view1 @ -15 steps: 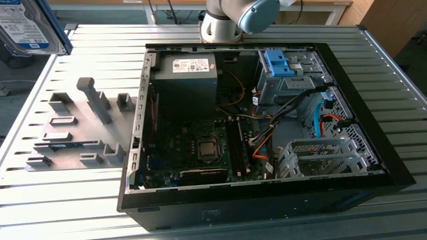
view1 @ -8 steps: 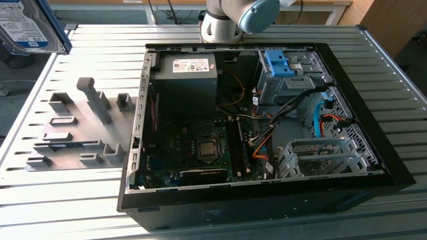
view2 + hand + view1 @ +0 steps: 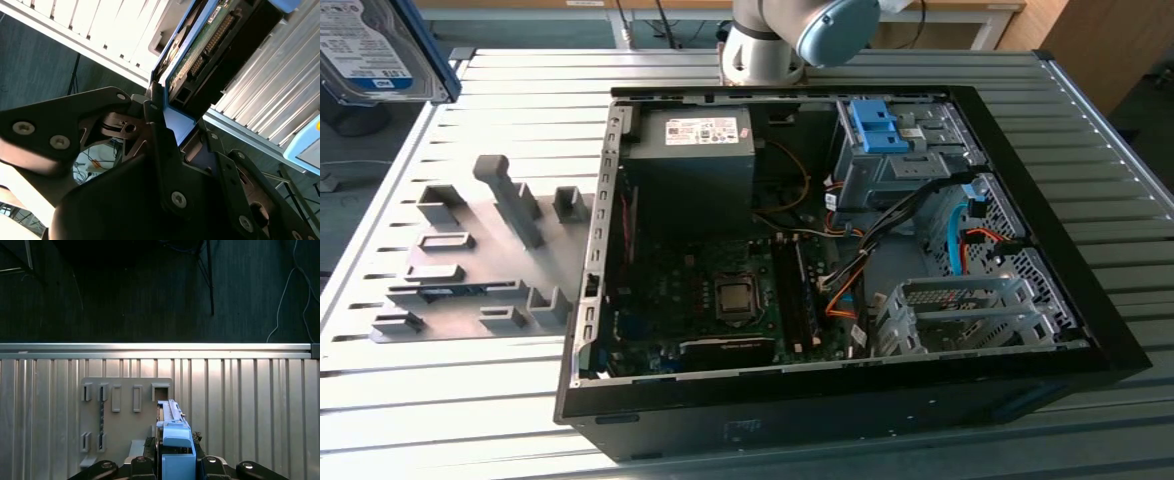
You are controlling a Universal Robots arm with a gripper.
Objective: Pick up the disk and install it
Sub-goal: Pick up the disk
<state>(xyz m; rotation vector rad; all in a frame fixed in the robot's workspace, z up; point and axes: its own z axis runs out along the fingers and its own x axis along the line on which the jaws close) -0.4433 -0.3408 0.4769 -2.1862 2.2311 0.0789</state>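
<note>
The disk, a silver drive with a blue-and-white label in a blue carrier frame, hangs in the air at the exterior view's upper left, above the table's edge. In the second wrist view my gripper is shut on the carrier's blue edge, with the disk's green circuit board side showing above the fingers. The first wrist view looks down past the gripper and the disk's blue carrier, which stands on edge between the dark fingers over a grey fixture plate.
An open computer case lies on the slatted metal table. Inside it are a drive bay with a blue carrier, a bare metal cage, cables and a power supply. The grey fixture plate lies beside the case.
</note>
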